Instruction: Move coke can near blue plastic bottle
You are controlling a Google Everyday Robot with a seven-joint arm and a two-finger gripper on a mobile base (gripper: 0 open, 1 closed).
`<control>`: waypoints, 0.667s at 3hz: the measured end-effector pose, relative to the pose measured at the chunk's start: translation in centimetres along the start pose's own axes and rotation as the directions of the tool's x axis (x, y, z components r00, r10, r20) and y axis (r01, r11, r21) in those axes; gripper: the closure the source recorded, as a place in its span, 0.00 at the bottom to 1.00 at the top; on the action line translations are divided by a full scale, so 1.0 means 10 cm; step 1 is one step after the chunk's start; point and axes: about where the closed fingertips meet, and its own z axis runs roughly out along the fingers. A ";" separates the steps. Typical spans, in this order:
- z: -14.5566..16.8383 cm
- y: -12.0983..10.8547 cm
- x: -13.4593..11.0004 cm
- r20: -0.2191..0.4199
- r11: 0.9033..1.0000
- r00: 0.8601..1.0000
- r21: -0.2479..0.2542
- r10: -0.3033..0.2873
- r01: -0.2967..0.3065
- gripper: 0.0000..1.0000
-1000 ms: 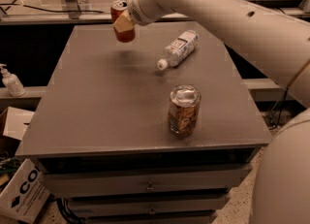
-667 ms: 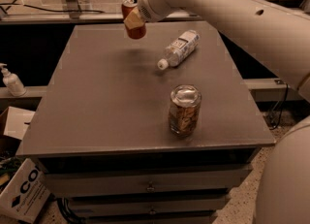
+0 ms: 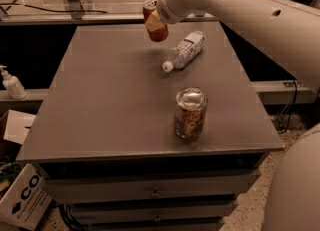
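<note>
gripper (image 3: 154,21): over table (image 3: 100,105) far end, jaws pinching tilted coke can (image 3: 160,34) in the air | blue plastic bottle (image 3: 186,50): lying near, right | glass jar (image 3: 190,115): upright, front

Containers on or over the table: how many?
3. The hand holds the coke can above the far edge of the table; the blue plastic bottle lies on its side right of it; the glass jar stands near the front. None looks hidden.

Above table (image 3: 110,100) rear, end effector (image 3: 154,21) around coke can (image 3: 159,33)
</note>
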 end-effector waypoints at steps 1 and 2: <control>-0.26 -0.17 0.18 -0.001 0.998 1.000 0.051 0.031 -0.031 1.00; -0.60 -0.32 0.34 0.021 0.992 0.997 0.107 0.068 -0.070 1.00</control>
